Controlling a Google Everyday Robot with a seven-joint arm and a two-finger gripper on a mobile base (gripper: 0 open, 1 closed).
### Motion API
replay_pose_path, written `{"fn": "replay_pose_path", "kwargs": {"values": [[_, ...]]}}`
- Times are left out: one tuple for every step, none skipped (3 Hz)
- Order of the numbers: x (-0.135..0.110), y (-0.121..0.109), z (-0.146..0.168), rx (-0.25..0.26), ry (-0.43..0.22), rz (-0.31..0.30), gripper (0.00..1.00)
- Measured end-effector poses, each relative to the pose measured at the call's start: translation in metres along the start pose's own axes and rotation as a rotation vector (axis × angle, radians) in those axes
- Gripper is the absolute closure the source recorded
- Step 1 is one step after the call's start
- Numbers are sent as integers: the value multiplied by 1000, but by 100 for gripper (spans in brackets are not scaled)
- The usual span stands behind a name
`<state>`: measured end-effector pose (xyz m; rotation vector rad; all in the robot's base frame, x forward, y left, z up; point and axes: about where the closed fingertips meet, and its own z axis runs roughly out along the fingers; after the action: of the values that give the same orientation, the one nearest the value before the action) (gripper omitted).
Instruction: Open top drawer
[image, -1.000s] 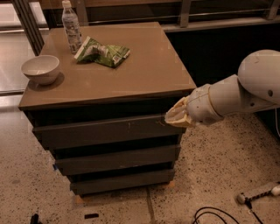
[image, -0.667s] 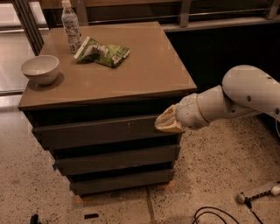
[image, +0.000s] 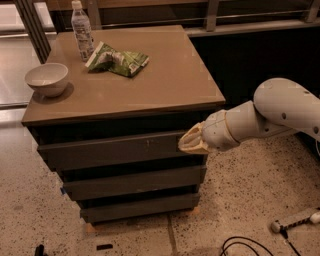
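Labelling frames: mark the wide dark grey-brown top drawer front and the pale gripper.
top drawer (image: 112, 150): camera view, middle of its front panel.
gripper (image: 192, 142): camera view, its tip, at the drawer's right end.

A white bowl (image: 46, 78) sits at the left edge of the cabinet top (image: 165, 85). A water bottle (image: 82, 30) stands at the back, just beside a crumpled green snack bag (image: 118, 60). On the speckled floor (image: 250, 185) lie black cables (image: 245, 246). My gripper (image: 192, 141) hangs under the top's front right corner.
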<state>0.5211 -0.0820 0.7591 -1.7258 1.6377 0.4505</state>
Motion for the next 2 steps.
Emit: {"fn": "replay_pose_path", "kwargs": {"values": [[4, -2, 3, 8, 55, -36, 34], [9, -15, 18, 16, 89, -74, 11]]}}
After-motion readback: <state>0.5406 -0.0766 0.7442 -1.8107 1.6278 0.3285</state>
